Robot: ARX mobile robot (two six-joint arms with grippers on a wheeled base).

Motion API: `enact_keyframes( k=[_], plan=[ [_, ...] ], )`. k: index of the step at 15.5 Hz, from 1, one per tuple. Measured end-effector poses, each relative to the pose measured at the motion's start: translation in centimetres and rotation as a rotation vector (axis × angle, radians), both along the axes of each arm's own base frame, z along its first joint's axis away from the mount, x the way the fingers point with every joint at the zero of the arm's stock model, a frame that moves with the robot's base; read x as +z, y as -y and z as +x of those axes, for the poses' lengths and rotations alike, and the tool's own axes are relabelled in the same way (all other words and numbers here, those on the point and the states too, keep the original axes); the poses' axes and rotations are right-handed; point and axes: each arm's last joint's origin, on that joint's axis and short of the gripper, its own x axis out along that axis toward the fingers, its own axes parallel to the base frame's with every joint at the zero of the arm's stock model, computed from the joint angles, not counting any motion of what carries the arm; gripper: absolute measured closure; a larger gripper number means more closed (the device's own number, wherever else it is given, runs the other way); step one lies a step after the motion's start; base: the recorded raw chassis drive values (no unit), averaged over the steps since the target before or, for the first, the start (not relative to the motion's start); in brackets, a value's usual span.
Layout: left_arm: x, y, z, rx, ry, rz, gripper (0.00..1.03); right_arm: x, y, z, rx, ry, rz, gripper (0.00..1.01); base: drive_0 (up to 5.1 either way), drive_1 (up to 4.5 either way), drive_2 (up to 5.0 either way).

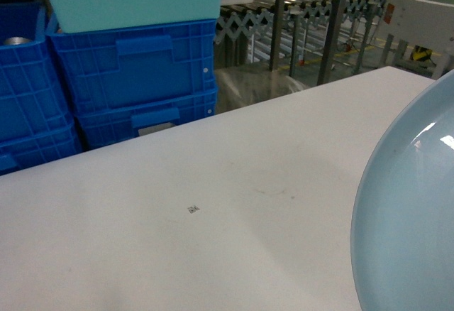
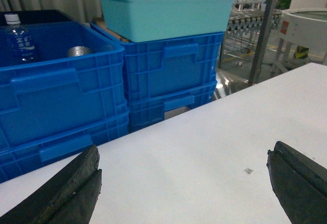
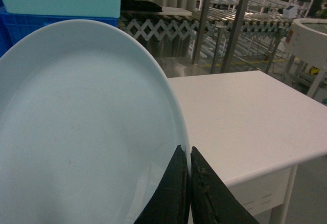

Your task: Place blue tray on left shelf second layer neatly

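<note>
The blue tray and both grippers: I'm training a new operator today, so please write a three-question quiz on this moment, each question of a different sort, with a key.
1. True or false: the right gripper is pinching the rim of the blue tray.
2. Multiple choice: the left gripper is
A. shut on a bottle
B. open above the white table, holding nothing
C. inside a blue crate
3. Fill in: the turquoise bin sits on top of a stack of blue ____.

Key
1. True: the fingers close on the rim at the tray's lower right edge.
2. B
3. crates
</note>
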Motion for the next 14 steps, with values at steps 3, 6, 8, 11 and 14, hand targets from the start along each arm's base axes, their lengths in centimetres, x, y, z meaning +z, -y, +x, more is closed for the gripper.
enact_keyframes(
  k=[3,6,8,11,14],
  plan=[
    [0.00,0.00,0.00,0.000,0.000,0.000,0.05,0.00,0.00,0.00,0.001,0.000,0.000,0.99,-1.6,-1.59,-1.6],
    [0.00,0.00,0.00,0.000,0.000,0.000,0.05,0.01,0.00,0.00,0.000,0.001,0.000,0.99,-1.6,-1.63,-1.6],
    [0.00,0.00,0.00,0.000,0.000,0.000,0.05,0.00,0.00,0.00,0.000,0.000,0.000,0.99,-1.7,-1.75,-1.7],
    [0.00,0.00,0.00,0.000,0.000,0.000,0.05,0.00,0.00,0.00,0.000,0.000,0.000,0.99,-1.6,-1.57,-1.6],
    [0.00,0.00,0.00,0.000,0.000,0.000,0.05,-0.01,-0.01,0.00,0.001,0.000,0.000,0.99,-1.6,-1.58,-1.6]
  ],
)
